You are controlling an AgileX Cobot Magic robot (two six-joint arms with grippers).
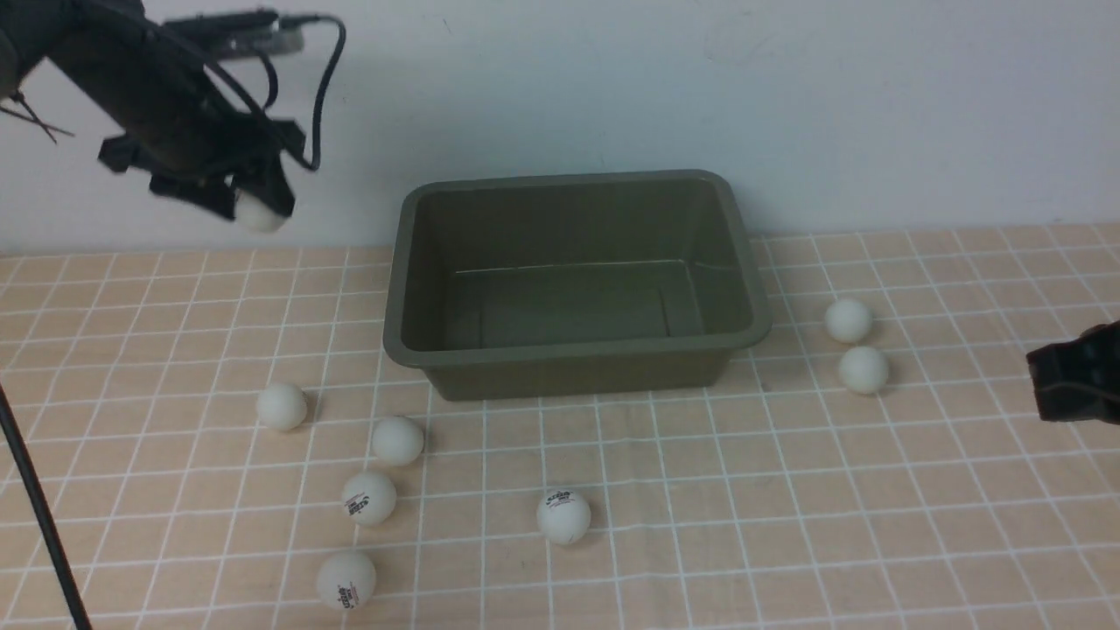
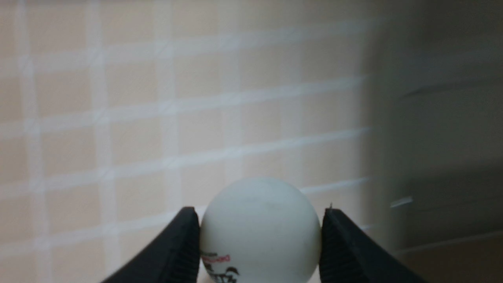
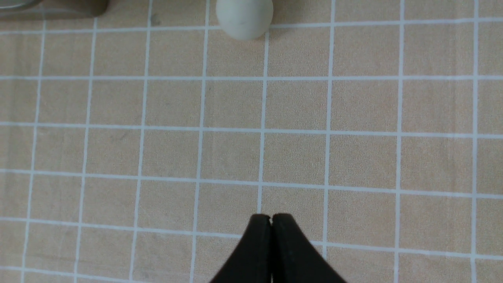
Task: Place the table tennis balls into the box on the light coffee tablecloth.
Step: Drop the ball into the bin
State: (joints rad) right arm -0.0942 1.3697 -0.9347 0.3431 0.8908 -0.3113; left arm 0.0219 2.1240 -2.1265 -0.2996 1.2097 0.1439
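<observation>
Left gripper [image 1: 258,205]: ridged black jaws clamped a matte white ball [image 2: 260,232], aloft at ten o'clock of the olive, round-cornered box [image 1: 577,357]. Right gripper [image 3: 271,217]: pressed shut, holding nothing. Seven loose balls [image 1: 563,516] lay on the gridded tablecloth [image 1: 700,490], toward seven and three o'clock.

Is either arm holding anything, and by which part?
The left gripper holds one table tennis ball, its fingers pressing on the ball's opposite sides. The right gripper is shut and empty.
</observation>
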